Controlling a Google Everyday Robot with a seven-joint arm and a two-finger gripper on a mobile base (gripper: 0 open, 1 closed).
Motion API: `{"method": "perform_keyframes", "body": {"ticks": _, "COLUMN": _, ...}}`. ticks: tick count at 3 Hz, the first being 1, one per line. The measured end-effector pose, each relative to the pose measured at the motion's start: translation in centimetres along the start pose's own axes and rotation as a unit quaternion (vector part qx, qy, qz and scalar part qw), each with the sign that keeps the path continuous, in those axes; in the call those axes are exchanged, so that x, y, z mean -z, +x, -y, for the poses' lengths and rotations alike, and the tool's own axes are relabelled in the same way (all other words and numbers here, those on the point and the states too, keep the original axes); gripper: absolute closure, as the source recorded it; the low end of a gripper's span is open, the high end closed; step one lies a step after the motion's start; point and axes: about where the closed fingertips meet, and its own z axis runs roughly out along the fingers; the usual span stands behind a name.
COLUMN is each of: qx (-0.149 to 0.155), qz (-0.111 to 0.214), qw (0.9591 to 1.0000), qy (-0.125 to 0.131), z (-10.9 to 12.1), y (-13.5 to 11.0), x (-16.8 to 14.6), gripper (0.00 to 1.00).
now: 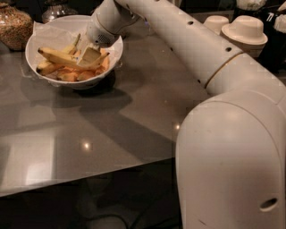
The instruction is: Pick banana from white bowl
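Observation:
The white bowl point(33, 56), lined with crinkled white paper, stands at the far left of the grey table. The long yellow banana point(58, 57) lies across it on top of shorter bananas point(47, 67) and orange fruit pieces point(76, 75). My gripper point(89, 56) reaches down into the bowl from the right. It sits at the banana's right half and is still closing on it, with one beige finger point(90, 55) in front of the fruit. The banana's dark right tip shows just past the finger.
A glass jar of grains point(13, 24) and another glass vessel point(56, 8) stand behind the bowl. Stacks of upturned beige paper bowls point(245, 30) stand at the back right. My arm point(192, 44) spans the table's right side. The table's front edge point(89, 179) runs below.

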Motion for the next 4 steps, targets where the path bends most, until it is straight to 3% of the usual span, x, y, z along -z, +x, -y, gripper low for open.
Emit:
{"method": "perform_keyframes", "body": {"ticks": 3, "qx": -0.015, "qz": 0.009, "qw": 0.9996, "qy": -0.023, "z": -0.4, "y": 0.2, "x": -3.0, "gripper": 0.47}}
{"method": "perform_keyframes", "body": {"ticks": 4, "qx": -0.016, "qz": 0.014, "qw": 0.9994, "qy": -0.028, "z": -0.6, "y": 0.0, "x": -3.6, "gripper": 0.66}}
